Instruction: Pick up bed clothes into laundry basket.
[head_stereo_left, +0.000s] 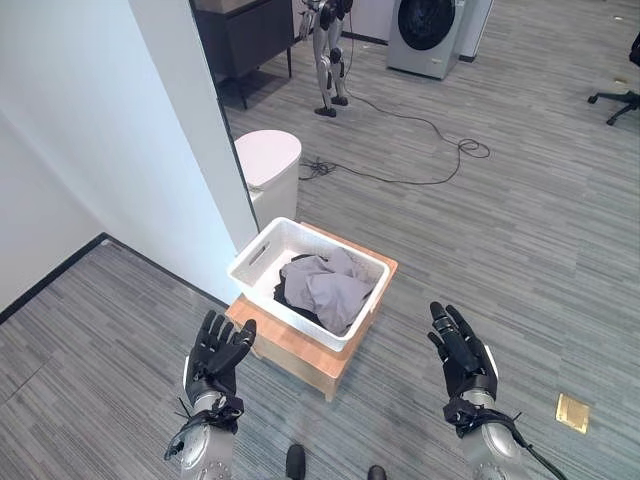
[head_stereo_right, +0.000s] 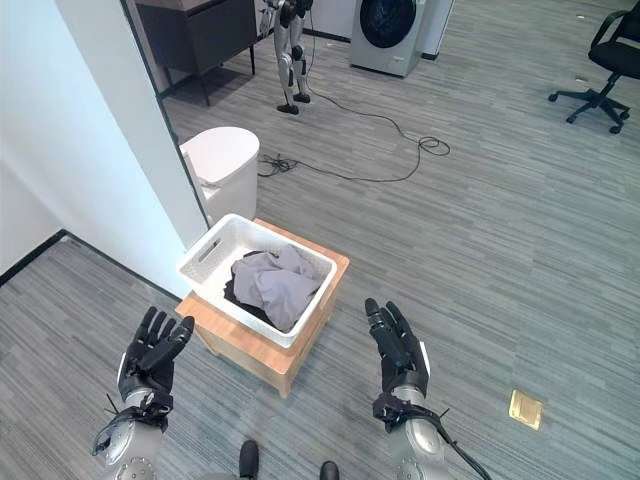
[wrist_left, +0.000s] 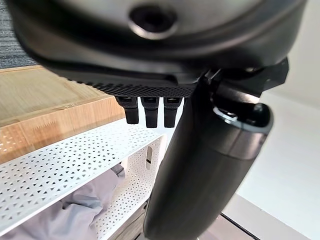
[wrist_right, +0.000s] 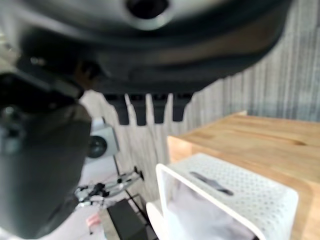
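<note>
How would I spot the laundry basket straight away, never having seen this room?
Find the white wall on the left and follow its corner down to the low wooden stand on the grey floor. The laundry basket sits on top: white, perforated, rectangular, holding grey and dark clothes. The round white toilet behind it is closed and smooth.

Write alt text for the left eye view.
A white laundry basket holding grey and black clothes sits on a low wooden stand on grey flooring. The robot's left hand and right hand are raised open on either side, holding nothing.
</note>
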